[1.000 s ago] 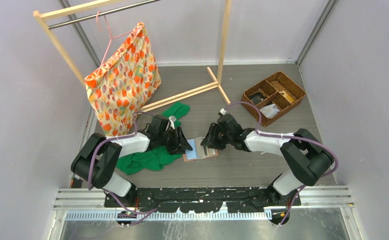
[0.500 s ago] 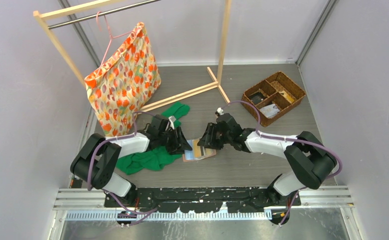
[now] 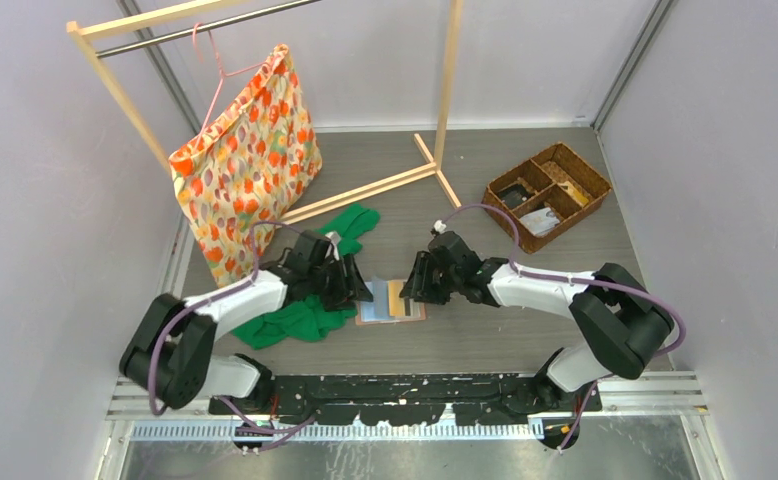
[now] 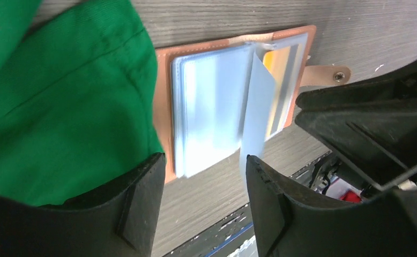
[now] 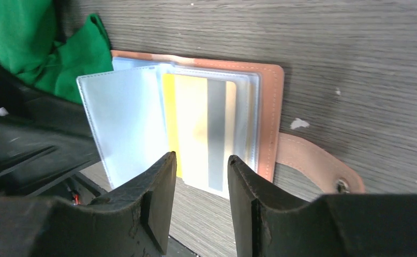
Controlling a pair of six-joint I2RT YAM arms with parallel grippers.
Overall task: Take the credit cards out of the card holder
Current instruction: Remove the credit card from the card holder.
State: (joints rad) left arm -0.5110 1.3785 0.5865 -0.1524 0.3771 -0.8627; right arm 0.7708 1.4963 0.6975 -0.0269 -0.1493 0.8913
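Stretched flatter, left gripper (image 3: 361,289) faces right gripper (image 3: 413,287) across the card holder (image 3: 393,304).

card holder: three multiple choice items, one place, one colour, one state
1. Where is the card holder? A in the basket; B on the table between the left gripper and right gripper; C on the hanger.
2. The card showing inside is: A yellow with a grey stripe; B red; C black.
3. The card holder is: A snapped shut; B open, a clear page lifted; C under the cloth.
Key: 1 B, the top view shows it there. 2 A, right wrist view. 3 B, both wrist views show the page raised.
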